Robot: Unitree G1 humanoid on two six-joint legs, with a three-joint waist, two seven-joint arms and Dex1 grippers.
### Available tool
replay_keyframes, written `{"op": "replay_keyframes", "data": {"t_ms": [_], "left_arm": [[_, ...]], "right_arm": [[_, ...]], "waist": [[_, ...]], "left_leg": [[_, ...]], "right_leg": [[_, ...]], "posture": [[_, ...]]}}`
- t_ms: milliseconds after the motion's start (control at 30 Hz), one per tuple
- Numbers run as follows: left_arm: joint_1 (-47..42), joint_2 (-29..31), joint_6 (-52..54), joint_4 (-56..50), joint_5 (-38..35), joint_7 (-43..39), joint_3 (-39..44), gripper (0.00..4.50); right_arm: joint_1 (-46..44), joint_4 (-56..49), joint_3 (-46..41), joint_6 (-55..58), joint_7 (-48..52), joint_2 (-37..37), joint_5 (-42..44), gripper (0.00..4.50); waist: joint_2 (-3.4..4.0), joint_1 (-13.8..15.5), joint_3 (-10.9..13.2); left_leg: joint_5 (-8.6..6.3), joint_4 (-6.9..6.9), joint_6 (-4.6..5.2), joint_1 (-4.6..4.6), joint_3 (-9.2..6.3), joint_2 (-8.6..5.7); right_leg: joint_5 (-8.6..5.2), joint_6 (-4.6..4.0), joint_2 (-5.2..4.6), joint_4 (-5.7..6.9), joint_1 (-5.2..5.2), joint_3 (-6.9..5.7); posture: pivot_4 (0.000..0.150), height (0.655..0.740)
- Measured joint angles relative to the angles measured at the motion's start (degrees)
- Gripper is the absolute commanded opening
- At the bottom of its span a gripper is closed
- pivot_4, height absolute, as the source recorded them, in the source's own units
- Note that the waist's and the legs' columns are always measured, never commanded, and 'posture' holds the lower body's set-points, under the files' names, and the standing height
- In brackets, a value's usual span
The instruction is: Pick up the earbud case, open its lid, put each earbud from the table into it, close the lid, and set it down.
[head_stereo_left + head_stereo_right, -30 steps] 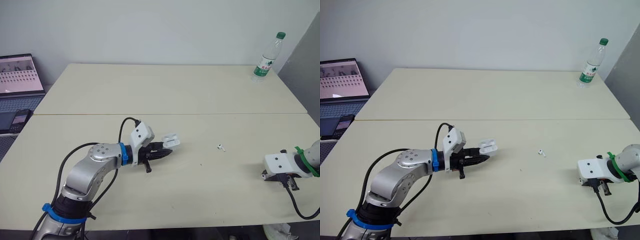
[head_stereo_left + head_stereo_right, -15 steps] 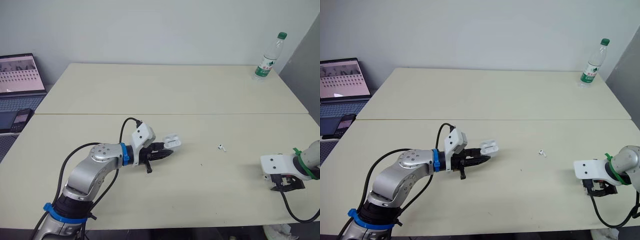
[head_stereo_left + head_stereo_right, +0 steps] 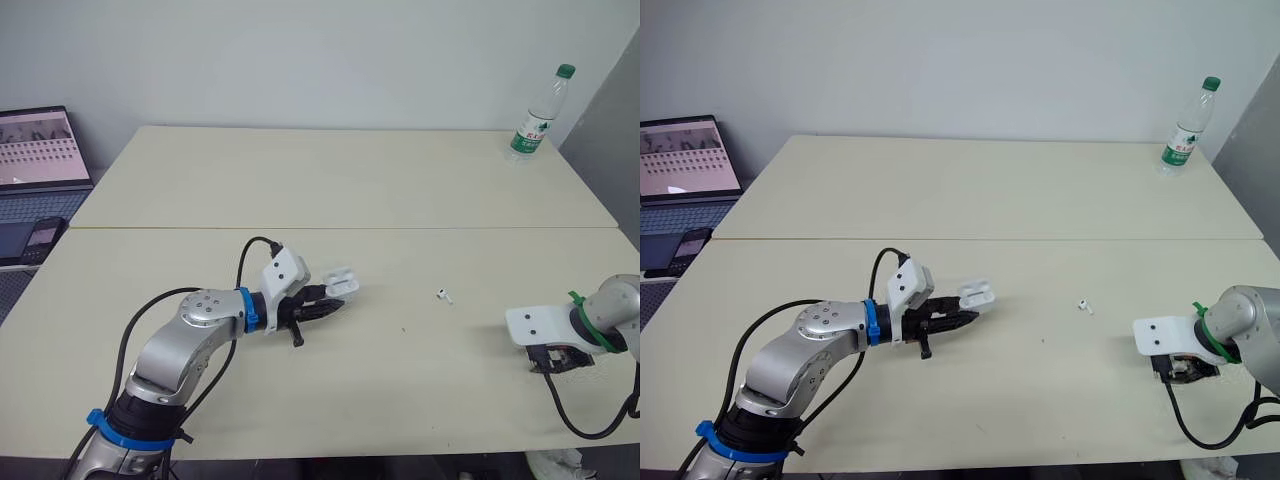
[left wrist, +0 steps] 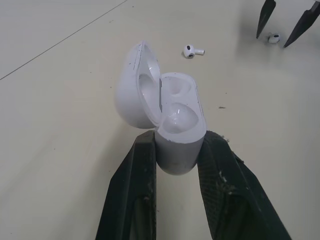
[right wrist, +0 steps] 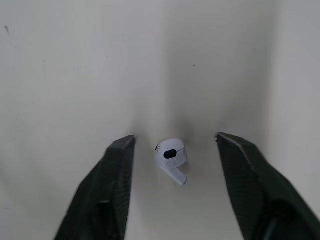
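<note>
Though untouched, earbud (image 5: pixel 171 159) midway between spread fingers (image 5: pixel 112 185) of right hand (image 5: pixel 175 136).

The earbud case (image 4: pixel 172 125) is plain glossy white inside and out, with a few dark specks along its lid. My left fingers (image 4: pixel 132 200) are black, scuffed pale near the tips, and my right fingers (image 5: pixel 107 190) are black too. The earbud (image 5: pixel 171 159) between them is white with a black oval grille. The table (image 3: pixel 350 180) is pale cream. The bottle (image 3: pixel 535 105) is clear, with a green cap and a green label.
</note>
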Motion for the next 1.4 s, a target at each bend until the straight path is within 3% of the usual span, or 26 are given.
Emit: {"op": "replay_keyframes", "data": {"t_ms": [133,533,633,767,967,1400], "left_arm": [[0.05,0.0,-0.06,0.0,0.08,0.05,0.0,0.78],[-0.37,-0.26,-2.51,3.04,1.29,-0.11,-0.1,0.78],[-0.67,-0.68,-2.51,3.7,1.37,-0.27,-0.63,0.78],[-1.14,-0.71,-2.56,4.11,1.41,-0.36,-0.91,0.78],[-1.29,-0.7,-2.64,4.11,1.41,-0.62,-0.94,0.78],[-1.08,-0.73,-2.52,3.99,1.38,-0.16,-0.95,0.78]], "right_arm": [[-0.2,-0.08,0.06,0.1,0.63,0.0,-0.87,0.08],[0.96,-1.52,-1.25,1.98,0.85,-0.05,-0.6,0.03],[2.31,-1.49,-3.04,-0.25,1.09,-1.37,0.8,0.63],[4.74,-0.86,-5.48,-3.7,1.73,-3.0,3.6,1.98],[5.29,5.08,-6.07,-11.42,1.26,-4.18,3.44,1.98],[1.4,11.43,-4.06,-16.56,0.53,-1.37,0.86,1.98]], "waist": [[0.0,0.0,0.0],[0.01,0.0,0.0],[0.0,0.01,0.0],[0.0,-0.03,0.0],[0.01,-0.08,-0.01],[0.02,-0.06,-0.01]], "left_leg": [[0.0,0.0,0.0,0.01,-0.01,0.01],[0.0,0.01,0.0,0.01,0.01,0.0],[0.0,0.01,0.0,0.0,-0.01,-0.01],[0.0,0.01,0.0,0.01,0.0,0.0],[0.0,0.03,0.0,0.05,0.03,0.0],[0.0,0.04,0.0,0.04,0.02,0.0]], "right_leg": [[0.0,0.0,0.01,0.01,0.0,-0.01],[0.0,-0.01,0.0,0.02,0.0,0.0],[0.0,-0.01,0.0,0.02,0.0,-0.02],[0.0,-0.01,0.0,0.02,0.01,0.0],[0.01,0.0,0.01,0.03,0.02,0.01],[0.02,0.0,0.01,0.06,0.02,0.01]], "posture": [[0.15,0.7362],[0.15,0.7362],[0.15,0.7362],[0.15,0.7362],[0.15,0.7362],[0.15,0.7362]]}}
